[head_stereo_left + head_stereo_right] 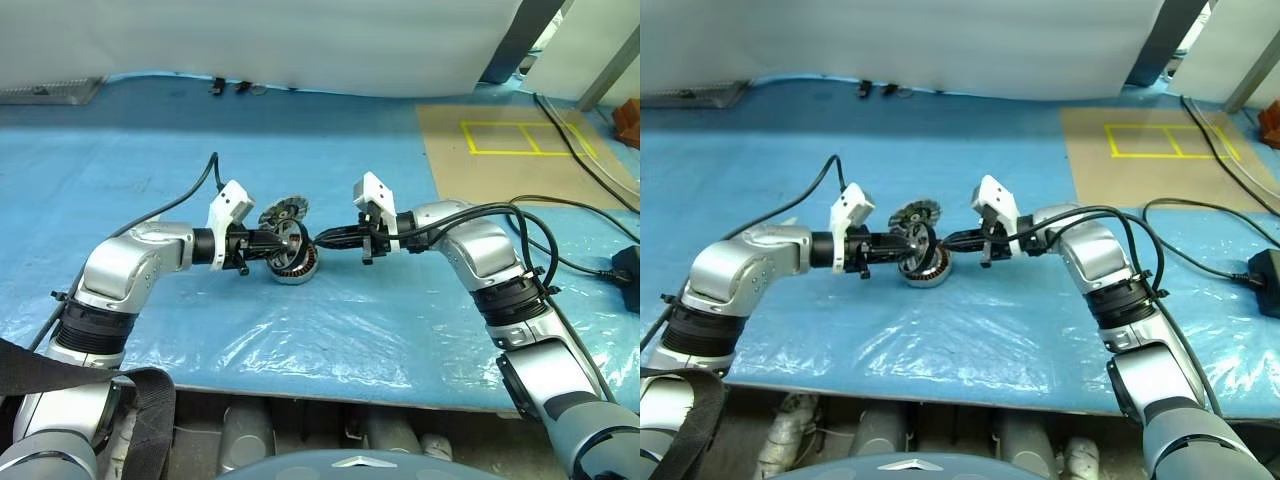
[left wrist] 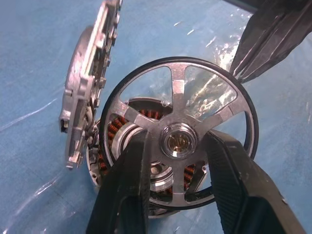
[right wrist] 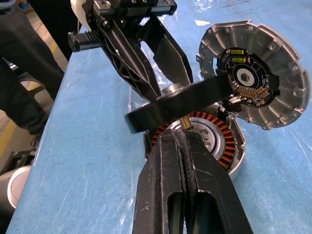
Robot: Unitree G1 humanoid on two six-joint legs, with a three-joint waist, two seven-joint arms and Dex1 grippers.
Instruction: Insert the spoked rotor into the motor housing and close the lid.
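My left claw (image 2: 178, 146) clamped on spoked rotor (image 2: 180, 139) hub, tilted just above motor housing (image 3: 222, 141). My right claw (image 3: 184, 134) shut, tips at rotor rim. Hinged lid (image 3: 253, 73) upright behind housing.

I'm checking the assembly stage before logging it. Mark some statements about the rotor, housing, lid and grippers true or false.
1. The left gripper holds the spoked rotor by its hub. True.
2. The rotor is fully seated in the motor housing. False: it is tilted above the housing.
3. The lid is closed. False: it stands open beside the housing.
4. The right gripper is shut. True.
5. The housing rests on blue sheeting. True.
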